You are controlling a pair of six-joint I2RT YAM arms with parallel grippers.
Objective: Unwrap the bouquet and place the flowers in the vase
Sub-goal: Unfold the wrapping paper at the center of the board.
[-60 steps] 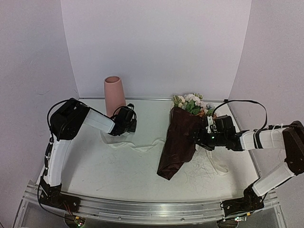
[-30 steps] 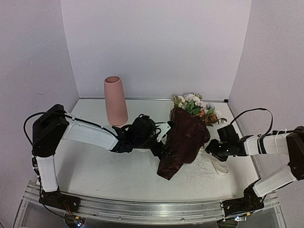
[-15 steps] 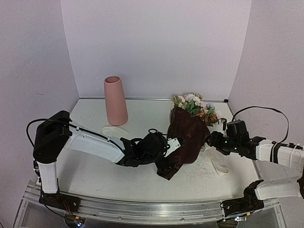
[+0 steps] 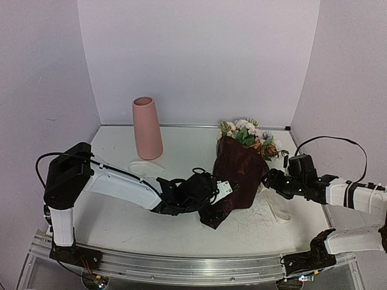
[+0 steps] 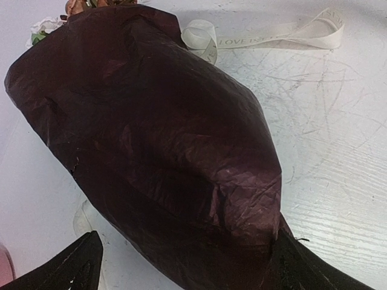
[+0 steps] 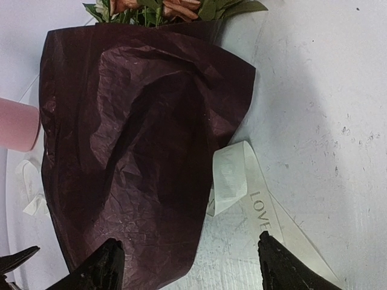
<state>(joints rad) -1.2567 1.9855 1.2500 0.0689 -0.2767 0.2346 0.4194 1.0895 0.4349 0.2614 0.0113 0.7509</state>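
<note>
— Left gripper: where is it, and has it got hold of anything?

— Its jaws are spread as wide as they go, either side of the narrow tail of the bouquet, a bunch rolled in crinkled dark red wrapping paper. In the left wrist view one finger seems to brush the paper. I see no pinch, so I judge it holds nothing.

— How does the bunch lie?

— Flat on the scratched white table, right of centre. Its long axis runs from the tail at 7 o'clock to the pink, peach and white flowers poking out at 1 o'clock. The paper is round the stems, so the unwrapping is not yet done.

— And the right gripper?

— Just beside the paper's flank at 3 o'clock, jaws parted and empty. A loose cream ribbon with printed letters lies below it, its looped end against the paper's edge.

— Which arm is nearer?

— Both are close: the left at the tail, the right at mid-flank. I'd guess the paper has to be peeled crosswise to that axis, one arm pinning it.

— Where is the tall salmon-pink vase?

— Upright at 10 o'clock from the bunch, well apart, on the left arm's side.
</note>
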